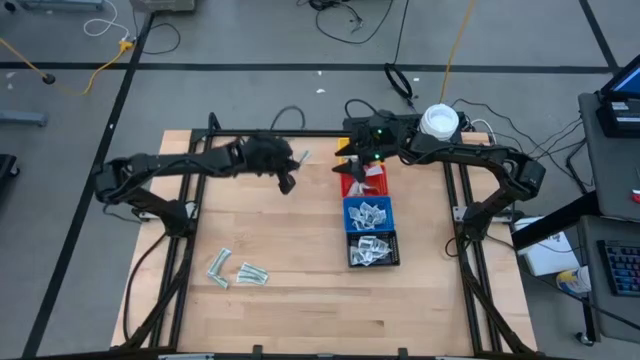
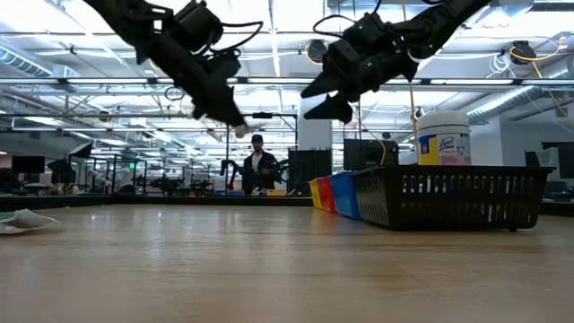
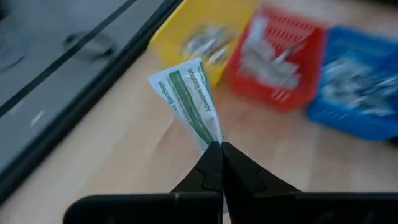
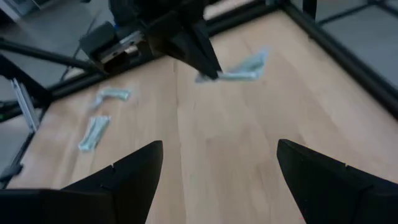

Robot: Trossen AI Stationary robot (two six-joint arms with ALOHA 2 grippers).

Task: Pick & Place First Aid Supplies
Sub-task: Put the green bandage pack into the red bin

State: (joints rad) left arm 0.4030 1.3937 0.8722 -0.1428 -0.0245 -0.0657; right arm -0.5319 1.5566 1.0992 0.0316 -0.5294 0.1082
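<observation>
Wood tabletop (image 1: 300, 300), left pincer (image 3: 219, 147) clamped on green wrapper (image 3: 189, 102), right pincer (image 4: 217, 163) apart, workshop beyond.

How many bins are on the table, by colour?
Yellow bin: 1
Red bin: 1
Blue bin: 1
Black bin: 1
Total: 4

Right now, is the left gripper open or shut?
Shut. The left gripper has its two dark fingers pressed together on the corner of a green-striped wrapper, held in the air above the wooden table.
</observation>
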